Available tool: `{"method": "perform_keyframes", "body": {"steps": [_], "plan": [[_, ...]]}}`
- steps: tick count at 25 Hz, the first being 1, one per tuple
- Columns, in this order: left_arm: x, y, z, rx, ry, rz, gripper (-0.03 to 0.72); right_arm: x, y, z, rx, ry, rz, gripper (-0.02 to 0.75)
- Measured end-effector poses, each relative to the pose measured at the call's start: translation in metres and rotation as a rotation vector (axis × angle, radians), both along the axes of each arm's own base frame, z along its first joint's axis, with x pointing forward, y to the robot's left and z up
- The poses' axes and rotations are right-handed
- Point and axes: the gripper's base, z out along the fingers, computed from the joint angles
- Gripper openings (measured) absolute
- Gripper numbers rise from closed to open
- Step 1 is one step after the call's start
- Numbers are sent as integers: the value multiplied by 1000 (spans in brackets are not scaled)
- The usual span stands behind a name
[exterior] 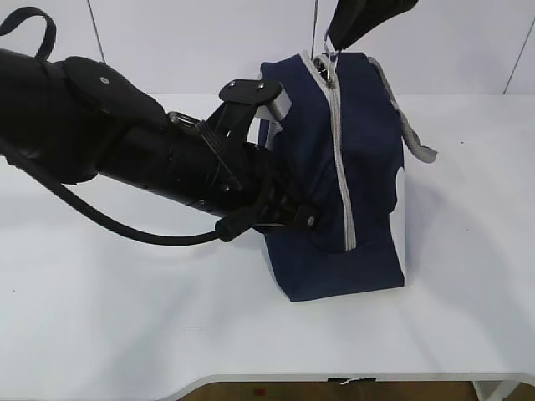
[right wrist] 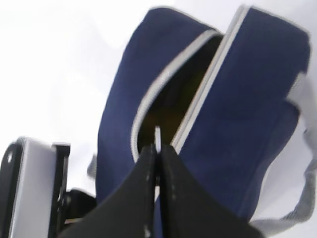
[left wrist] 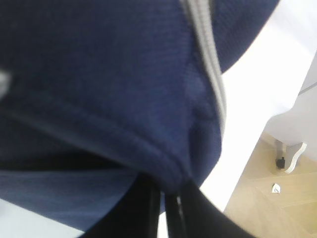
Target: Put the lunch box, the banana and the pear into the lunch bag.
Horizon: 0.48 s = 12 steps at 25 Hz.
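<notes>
The navy lunch bag (exterior: 351,175) stands on the white table with its grey zipper (exterior: 341,159) running down the front. My left gripper (exterior: 288,215) is shut on a fold of the bag's fabric (left wrist: 173,163) low on its left side. My right gripper (right wrist: 158,148) is above the bag's top, shut on the metal ring pull (right wrist: 158,136); it also shows in the exterior view (exterior: 330,46). The top of the zipper gapes open (right wrist: 173,99) and the inside is dark. The lunch box, the banana and the pear are hidden or out of view.
A grey webbing handle (exterior: 414,138) hangs off the bag's right side. The white table (exterior: 125,317) spreads around the bag, with its front edge (exterior: 334,378) near the bottom. The left arm (exterior: 100,134) stretches across the left half of the table.
</notes>
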Motion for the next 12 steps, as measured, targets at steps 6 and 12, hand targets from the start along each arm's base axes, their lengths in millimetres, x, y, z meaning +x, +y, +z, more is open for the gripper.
{"method": "perform_keyframes", "body": {"steps": [6, 12], "plan": [[-1, 0, -1, 5, 6, -9, -8, 29, -8, -4, 13, -30, -50, 6], [-2, 0, -2, 6, 13, -18, -8, 58, -9, -12, 22, -64, -73, 6]]}}
